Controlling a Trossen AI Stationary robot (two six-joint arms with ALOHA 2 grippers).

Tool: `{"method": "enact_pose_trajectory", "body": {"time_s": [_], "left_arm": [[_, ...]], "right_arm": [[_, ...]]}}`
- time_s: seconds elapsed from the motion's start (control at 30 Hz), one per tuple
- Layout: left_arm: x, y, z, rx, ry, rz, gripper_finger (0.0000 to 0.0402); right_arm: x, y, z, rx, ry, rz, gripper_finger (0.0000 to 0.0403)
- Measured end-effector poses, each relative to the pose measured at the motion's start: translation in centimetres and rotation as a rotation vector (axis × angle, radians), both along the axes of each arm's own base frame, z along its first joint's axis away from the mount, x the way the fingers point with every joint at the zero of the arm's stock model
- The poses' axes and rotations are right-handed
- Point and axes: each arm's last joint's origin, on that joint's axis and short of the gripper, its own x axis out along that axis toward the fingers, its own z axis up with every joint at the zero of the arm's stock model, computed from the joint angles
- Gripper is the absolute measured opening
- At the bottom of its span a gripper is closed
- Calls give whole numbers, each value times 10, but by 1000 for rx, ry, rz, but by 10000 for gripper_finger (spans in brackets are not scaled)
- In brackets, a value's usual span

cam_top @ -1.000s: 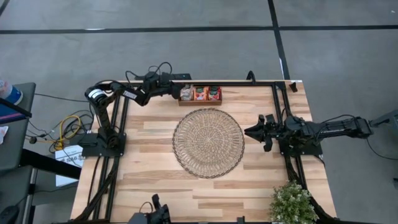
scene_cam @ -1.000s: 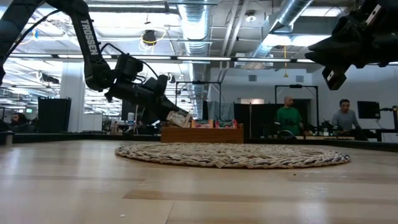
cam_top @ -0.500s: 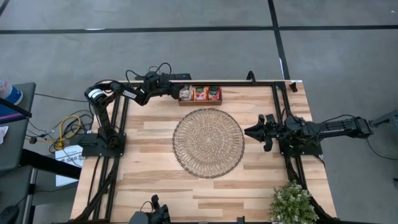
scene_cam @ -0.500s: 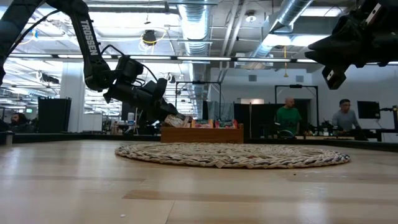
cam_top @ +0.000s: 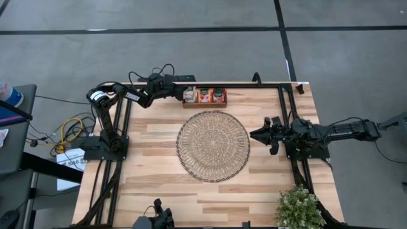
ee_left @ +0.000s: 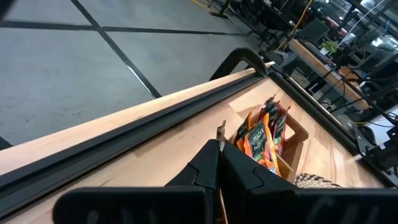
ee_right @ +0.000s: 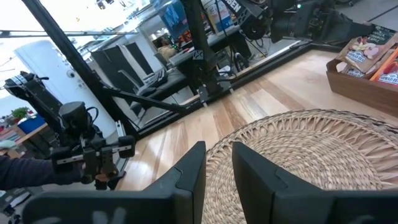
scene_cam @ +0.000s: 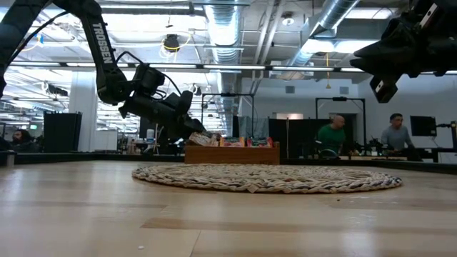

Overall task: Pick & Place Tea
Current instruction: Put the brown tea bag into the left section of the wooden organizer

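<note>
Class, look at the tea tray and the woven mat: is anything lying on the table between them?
Nothing visible. Only bare table separates the tray of tea from the mat. The left gripper is at the tray's end.

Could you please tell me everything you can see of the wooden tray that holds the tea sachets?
The wooden tray is a low, brown, open-topped box of plain wood, split by thin dividers into compartments in a row. It sits flat at the table's far edge, just beyond the woven mat and apart from it. Tea sachets stand upright inside, pale ones at the left end, orange and red ones in the others. The left gripper is at the tray's left end, among the pale sachets; whether it touches the wood cannot be told.
</note>
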Motion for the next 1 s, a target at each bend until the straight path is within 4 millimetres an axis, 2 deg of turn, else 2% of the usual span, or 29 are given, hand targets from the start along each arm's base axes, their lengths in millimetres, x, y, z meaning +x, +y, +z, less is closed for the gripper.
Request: {"method": "enact_pose_trajectory", "body": {"time_s": [0.37,0.63,1.0], "left_arm": [[2,0,8,60,-65,-45,0],[10,-8,8,94,-44,-89,0],[14,-11,8,136,-17,-59,0]], "right_arm": [[0,0,0,0,0,-1,70],[0,0,0,-2,1,-3,70],[0,0,0,-3,0,-3,70]]}}
